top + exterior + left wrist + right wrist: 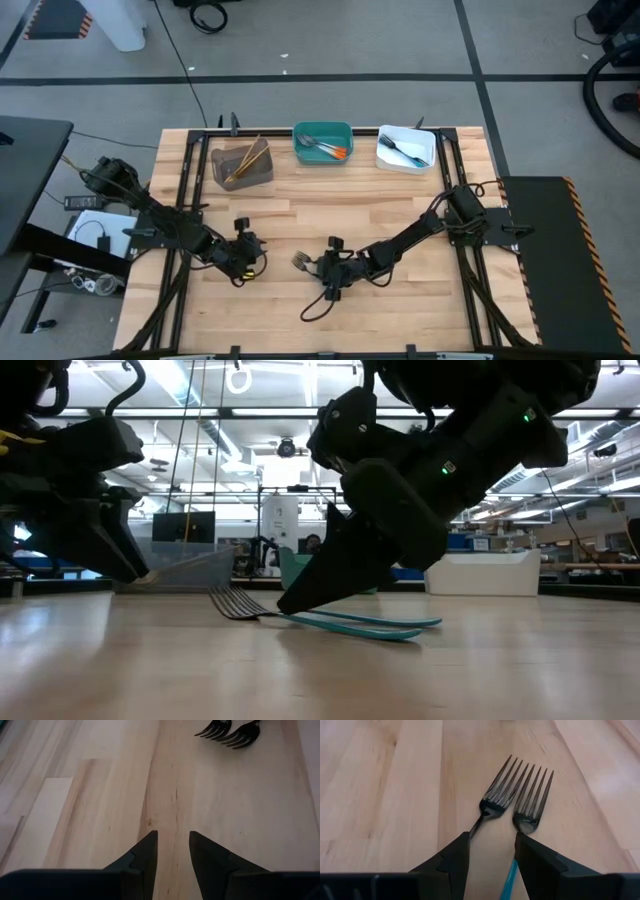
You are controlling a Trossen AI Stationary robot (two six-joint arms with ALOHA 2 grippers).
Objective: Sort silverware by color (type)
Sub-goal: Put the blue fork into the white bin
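Two forks (520, 795) with dark heads lie side by side on the wooden table (400, 220). They also show in the high view, forks (300, 261), and in the low view, forks (300, 615), where their teal handles run toward the right. My right gripper (492, 842) is open and slants down over the forks' necks. One teal handle (509, 875) shows between its fingers; the other fork's neck runs under one finger. My left gripper (173, 842) stands open to the forks' left, nothing between its fingers. My right gripper comes at the two forks' necks (475, 827) slanting down from the table's right, its fingers along the forks. Its fingertips (290, 603) reach table height there, but I cannot tell whether they touch the forks. Both forks lie flat on the table.
Three bins stand along the far edge: a grey bin (241, 163) with gold pieces, a teal bin (322, 143) with orange-handled pieces, a white bin (406, 148) with dark pieces. Bare wood lies between the bins and the grippers.
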